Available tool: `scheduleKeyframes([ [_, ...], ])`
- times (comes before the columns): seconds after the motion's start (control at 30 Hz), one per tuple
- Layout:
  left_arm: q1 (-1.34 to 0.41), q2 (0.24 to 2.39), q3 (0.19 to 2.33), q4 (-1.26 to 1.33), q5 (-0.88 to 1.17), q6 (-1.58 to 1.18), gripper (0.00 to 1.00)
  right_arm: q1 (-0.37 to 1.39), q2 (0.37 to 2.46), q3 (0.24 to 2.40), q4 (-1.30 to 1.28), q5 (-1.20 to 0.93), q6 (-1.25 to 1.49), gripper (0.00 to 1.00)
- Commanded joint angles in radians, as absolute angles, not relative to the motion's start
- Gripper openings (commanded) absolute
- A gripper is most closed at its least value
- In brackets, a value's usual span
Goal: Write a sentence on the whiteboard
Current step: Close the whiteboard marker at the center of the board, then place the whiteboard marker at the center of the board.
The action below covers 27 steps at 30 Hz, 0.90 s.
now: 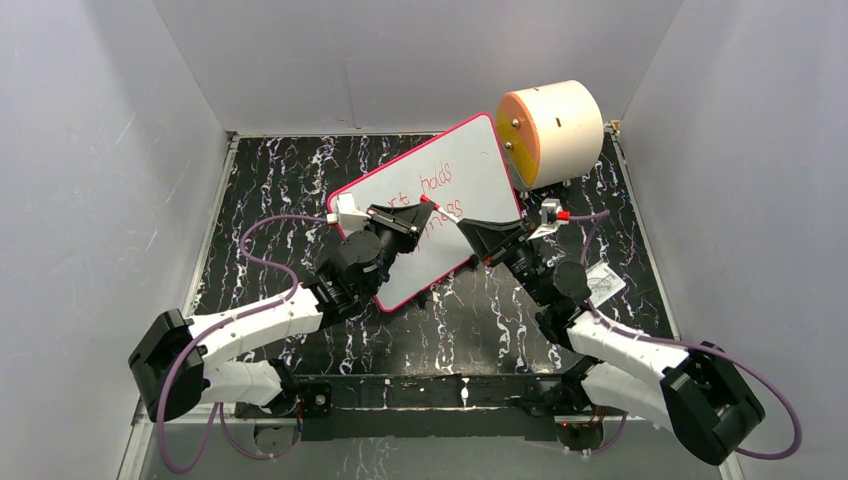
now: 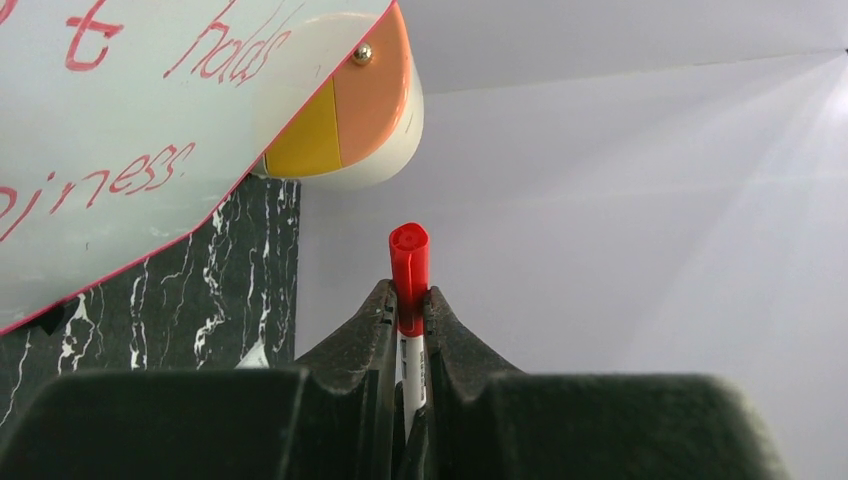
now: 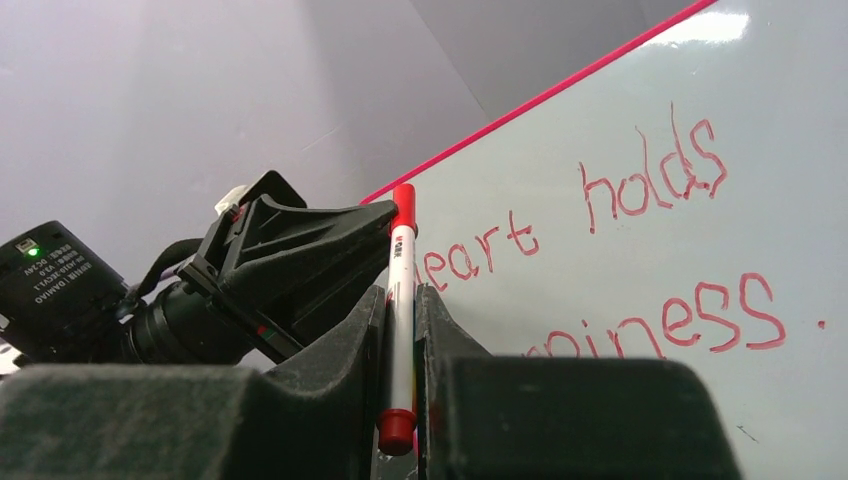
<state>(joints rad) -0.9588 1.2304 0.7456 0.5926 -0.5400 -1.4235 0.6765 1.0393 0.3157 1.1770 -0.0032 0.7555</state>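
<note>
- The large white whiteboard with a thin pink-red rim (image 1: 485, 150) stands tilted on the black, white-veined table (image 1: 280, 175). The cream cylinder with an orange face (image 1: 565, 125) is just behind its far corner. The red handwritten sentence (image 3: 655, 185) on it looks finished, down to a full stop.
- The main risk, as I judge it, is that both tools have hold of the one white-barrelled marker with a red cap (image 3: 402, 255). If the arms pull in different directions, the marker could twist out of one grip, or the cap could come off.
- A second risk is that the tools are working right in front of the lettering. A finger or the cap brushing the board could smear the red strokes or push the tilted board.
- The left tool (image 2: 410, 295) has its fingers nearly together. They pinch the marker just where cap meets barrel, and the cap sticks out past the tips.
- The right tool (image 3: 400, 295) is closed tight on the barrel toward its rear end, with the red end plug showing below the fingers.
</note>
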Motion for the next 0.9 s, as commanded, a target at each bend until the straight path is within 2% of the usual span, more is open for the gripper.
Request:
scheduleKeyframes([
  [0.0,-1.049,1.176,0.724,0.471,-0.383,-1.323,0.03,0.683,0.948,0.337,1.084,0.051,0.642,0.0],
  [0.2,-1.048,1.089,0.746,0.342,-0.504,-1.173,0.3,0.68,0.817,0.328,0.881,0.119,0.573,0.0],
  [0.4,-1.046,1.03,0.786,0.21,-0.577,-0.97,0.52,0.678,0.709,0.325,0.648,0.203,0.543,0.0],
  [0.7,-1.046,0.996,0.912,-0.145,-0.732,-0.636,0.76,0.678,0.61,0.352,0.179,0.352,0.509,0.0],
  [0.87,-1.045,0.967,0.929,-0.268,-0.81,-0.535,0.87,0.678,0.587,0.284,0.081,0.441,0.569,0.0],
])
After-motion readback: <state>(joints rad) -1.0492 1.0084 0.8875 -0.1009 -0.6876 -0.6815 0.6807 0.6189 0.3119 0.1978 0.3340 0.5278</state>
